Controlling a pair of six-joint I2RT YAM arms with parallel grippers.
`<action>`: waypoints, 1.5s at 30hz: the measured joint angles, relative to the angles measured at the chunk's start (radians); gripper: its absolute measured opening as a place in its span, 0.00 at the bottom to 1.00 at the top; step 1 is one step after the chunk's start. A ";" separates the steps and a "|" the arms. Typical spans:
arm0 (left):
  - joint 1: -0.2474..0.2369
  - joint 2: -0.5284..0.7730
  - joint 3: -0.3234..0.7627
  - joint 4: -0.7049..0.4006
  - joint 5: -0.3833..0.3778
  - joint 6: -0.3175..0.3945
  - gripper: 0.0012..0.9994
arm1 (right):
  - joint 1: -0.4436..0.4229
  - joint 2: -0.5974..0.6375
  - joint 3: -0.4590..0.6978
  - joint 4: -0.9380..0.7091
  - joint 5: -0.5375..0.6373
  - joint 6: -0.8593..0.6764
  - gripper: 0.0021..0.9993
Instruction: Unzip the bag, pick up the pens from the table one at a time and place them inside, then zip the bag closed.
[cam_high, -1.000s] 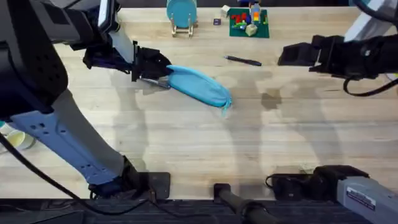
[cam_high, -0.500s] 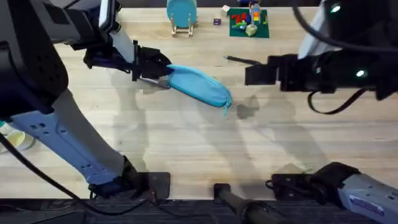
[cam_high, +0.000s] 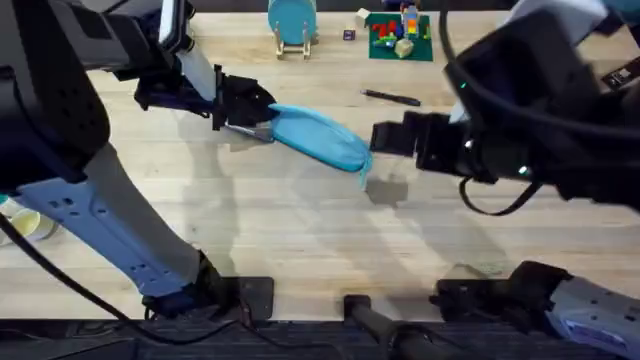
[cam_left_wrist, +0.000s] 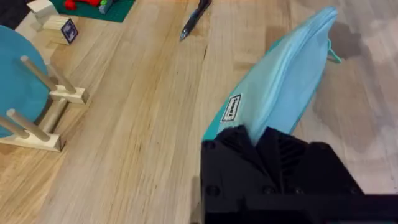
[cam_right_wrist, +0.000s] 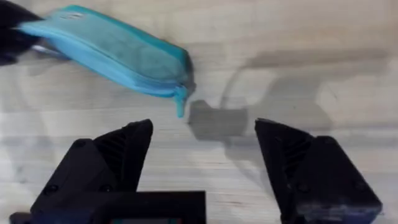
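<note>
Clamping the bag at its left end, the left end effector held; the right end effector hovered center-right, fingers apart, 1 pen above.

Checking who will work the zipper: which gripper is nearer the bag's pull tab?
Right. The right gripper, jaws open, hovers just beside the pull tab; the left gripper clamps the bag's opposite end.

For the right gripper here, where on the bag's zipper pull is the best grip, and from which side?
Grip the small pull tab dangling at the bag's free end, coming from the right side where the open right gripper hovers. The left gripper pins the opposite end, so the tab end sticks out unobstructed.
</note>
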 joint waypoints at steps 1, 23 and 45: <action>0.000 0.000 0.000 0.000 0.000 0.000 0.04 | 0.007 0.000 -0.014 -0.001 0.009 0.019 1.00; 0.000 0.000 0.000 0.000 0.000 0.000 0.04 | 0.024 0.167 -0.109 0.119 -0.012 0.128 1.00; 0.000 0.000 0.000 0.000 0.000 0.000 0.04 | -0.038 0.339 -0.114 0.331 -0.151 -0.127 0.96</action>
